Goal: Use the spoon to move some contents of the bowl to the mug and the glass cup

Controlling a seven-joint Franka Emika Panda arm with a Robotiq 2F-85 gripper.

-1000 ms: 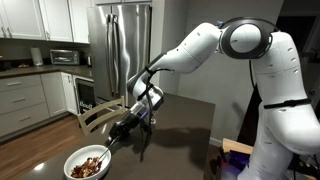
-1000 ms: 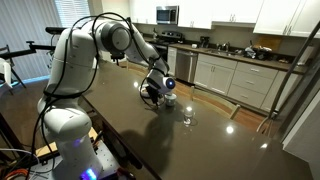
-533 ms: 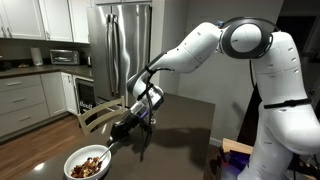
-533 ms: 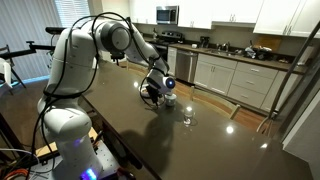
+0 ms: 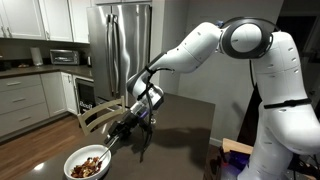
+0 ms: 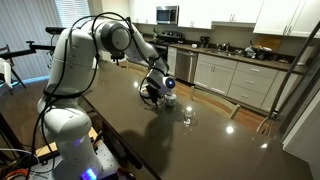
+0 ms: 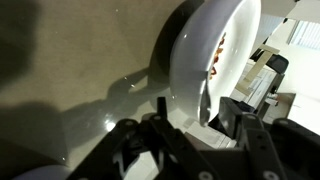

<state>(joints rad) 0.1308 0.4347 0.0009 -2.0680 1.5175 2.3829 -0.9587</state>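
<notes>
Jaws seemingly open around one spoon (image 5: 110,148) reaching one bowl (image 5: 74,160).

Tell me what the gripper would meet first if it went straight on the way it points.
Most likely the bowl: the gripper points down at it, and the spoon between its open fingers reaches toward the contents. Depth is hard to judge.

**Where Things Stand**

The bowl (image 5: 87,165) stands on the table (image 5: 185,125), the contents (image 5: 90,163) lying in it. The spoon (image 5: 108,148) slants down to its rim. The mug (image 6: 171,98) and the glass cup (image 6: 187,118) stand on the table, near each other, not touching.
</notes>
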